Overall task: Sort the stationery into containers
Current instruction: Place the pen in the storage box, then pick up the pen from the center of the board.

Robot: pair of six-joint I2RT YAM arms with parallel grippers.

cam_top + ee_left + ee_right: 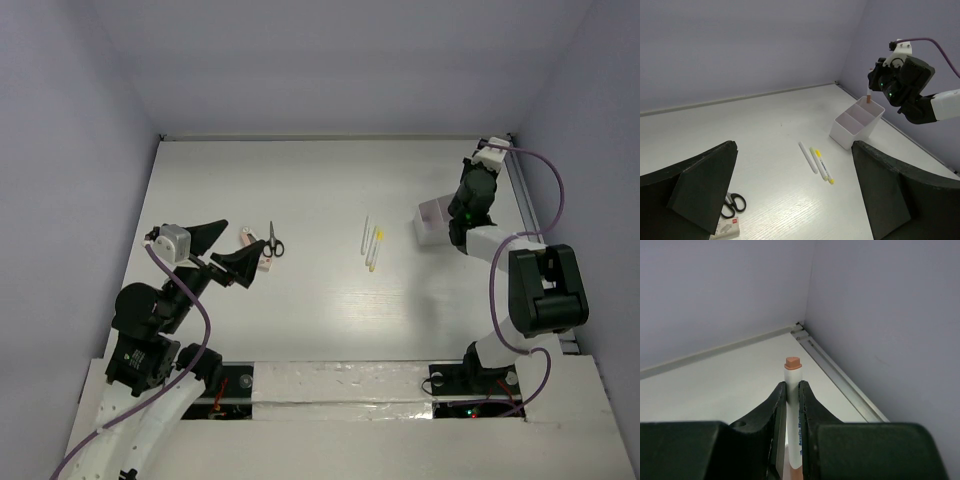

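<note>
My right gripper [792, 385] is shut on a white pen [792, 374] with an orange end. It holds the pen upright, orange tip down, just over the far compartment of the white three-compartment container [850, 135] at the table's right side [430, 236]. Three more pens [370, 243] lie side by side mid-table, one plain white [808, 157] and two with yellow ends [822, 165]. Black-handled scissors [274, 240] and a pale block [725, 227] lie at the left. My left gripper [228, 250] hovers open beside them, holding nothing.
The walls meet close behind the container at the back right corner. A metal rail [840, 377] runs along the table's right edge. The right arm's purple cable [545, 180] loops above the container area.
</note>
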